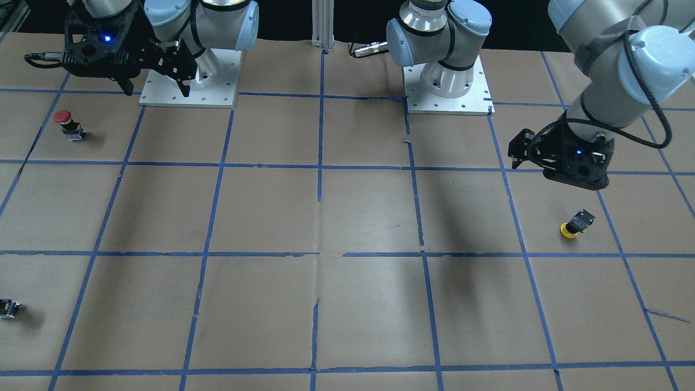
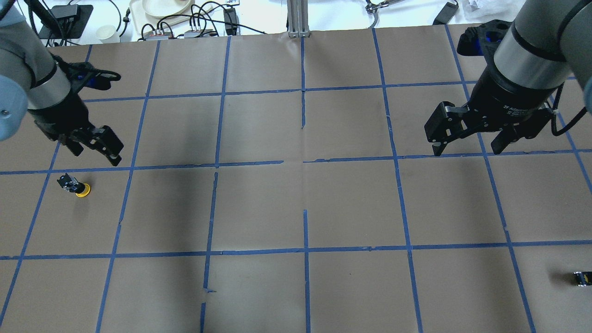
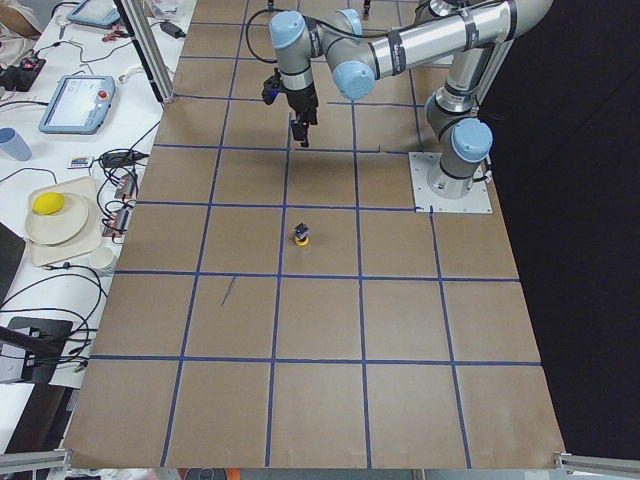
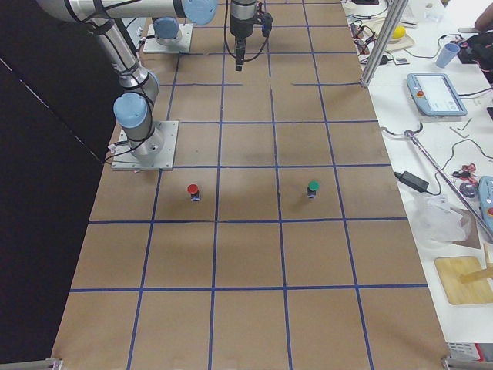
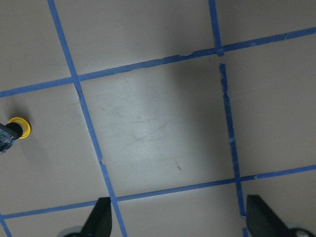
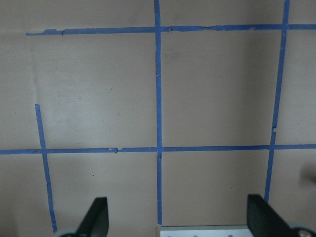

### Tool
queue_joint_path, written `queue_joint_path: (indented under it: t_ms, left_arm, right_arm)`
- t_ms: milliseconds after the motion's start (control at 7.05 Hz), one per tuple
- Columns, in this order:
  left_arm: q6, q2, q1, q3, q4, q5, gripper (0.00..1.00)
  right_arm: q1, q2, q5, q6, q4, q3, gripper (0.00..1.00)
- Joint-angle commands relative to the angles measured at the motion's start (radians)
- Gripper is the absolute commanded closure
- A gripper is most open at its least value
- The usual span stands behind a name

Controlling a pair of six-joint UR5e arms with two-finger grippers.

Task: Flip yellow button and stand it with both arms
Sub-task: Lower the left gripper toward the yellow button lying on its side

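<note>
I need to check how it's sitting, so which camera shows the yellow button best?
The exterior front-facing view: the yellow button is whole and clear there, cap down, base up. Overhead comes close; exterior left shows it tiny; the left wrist view cuts it at the edge; the other two miss it.

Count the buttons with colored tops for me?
3: yellow button by the left gripper, red button near the right arm's base, green button farther out. More may sit outside view.
</note>
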Motion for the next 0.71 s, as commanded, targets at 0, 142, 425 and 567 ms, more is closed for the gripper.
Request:
queue_joint_path:
  t_ms: [0,142,425,567]
  left_arm:
    - [0.267,-0.046,0.132,-0.01,0.088,0.004,0.05]
    - [0.352,-0.103,0.167,-0.009,0.182,0.001,0.05]
    - [0.568,-0.158,0.265,-0.013,0.254,-0.012,0.05]
    - [0.645,-0.216,0.285,-0.011,0.318,-0.038,0.05]
  right_arm:
    - [0.0,0.0,-0.001,0.0,-0.001,-0.002,0.0]
    - [0.0,0.001,0.001,0.0,-0.001,-0.004,0.0]
    - [0.0,0.002,0.001,0.0,-0.001,-0.004,0.0]
    - [0.0,0.0,-0.001,0.0,-0.001,-0.001,0.0]
